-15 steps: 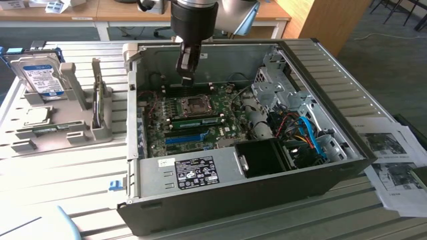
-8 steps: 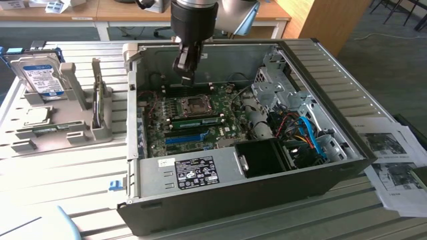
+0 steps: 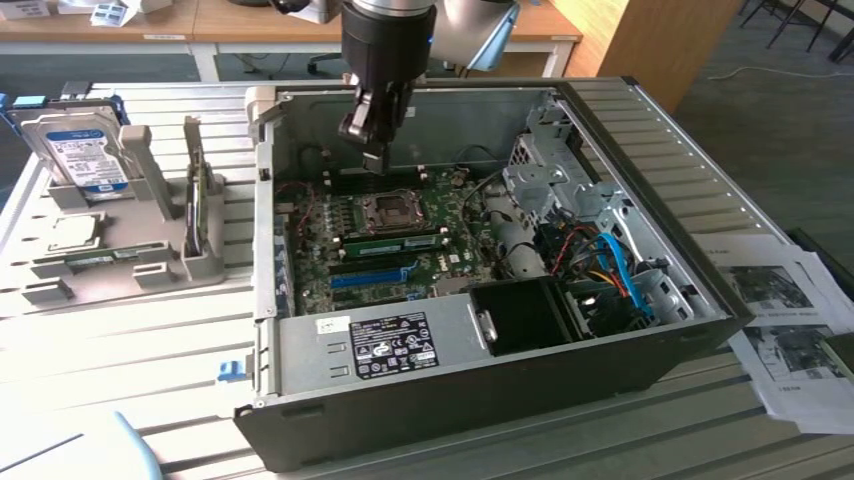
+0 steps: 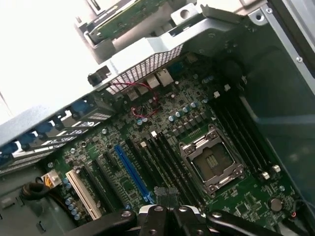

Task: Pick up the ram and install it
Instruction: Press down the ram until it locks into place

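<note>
Pincer: the gripper hangs fingers-down inside the open computer case, above the far part of the motherboard. Its jaws are closed. No green stick can be made out between them. In the wrist view the gripper has its closed tips over the board near the end of the blue slot.

Ram: a green ram lies lengthwise in the front groove of the grey holder. The holder stands outside the case, toward the table edge on the exterior view's left. The wrist view shows the ram in that grey fixture, beyond the case wall and well apart from the gripper.

Motherboard: the CPU socket sits open between two banks of black memory slots. In the exterior view a green strip shows among the slots between the socket and the blue slot. I cannot tell whether it is a seated module.

Holder, other parts: a hard drive stands upright at the back and a processor chip lies flat in front of it.

Case: it lies on its side, open face up, in the middle of the slatted table. The power supply sits along its near wall.

Table, other items: printed sheets lie at the edge on the exterior view's right, just beside the case.
</note>
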Controlling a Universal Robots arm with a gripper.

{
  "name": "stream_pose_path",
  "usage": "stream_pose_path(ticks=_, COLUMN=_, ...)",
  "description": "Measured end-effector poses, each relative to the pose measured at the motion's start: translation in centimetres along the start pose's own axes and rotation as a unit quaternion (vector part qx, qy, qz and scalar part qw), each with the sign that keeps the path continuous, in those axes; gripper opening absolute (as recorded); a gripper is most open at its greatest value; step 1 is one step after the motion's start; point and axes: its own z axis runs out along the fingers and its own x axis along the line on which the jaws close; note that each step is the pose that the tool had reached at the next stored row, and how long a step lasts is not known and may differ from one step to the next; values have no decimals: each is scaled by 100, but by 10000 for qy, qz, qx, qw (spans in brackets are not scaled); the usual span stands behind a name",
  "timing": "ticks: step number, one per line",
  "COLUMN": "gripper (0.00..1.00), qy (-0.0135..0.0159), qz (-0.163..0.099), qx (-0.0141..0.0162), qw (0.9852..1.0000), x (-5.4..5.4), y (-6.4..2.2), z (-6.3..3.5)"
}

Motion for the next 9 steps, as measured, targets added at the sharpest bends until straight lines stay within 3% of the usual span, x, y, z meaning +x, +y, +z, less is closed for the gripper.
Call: stream_pose_path(ticks=9, gripper=9, qy=-22, qz=570, qx=10, qw=9984, x=1, y=2, z=6)
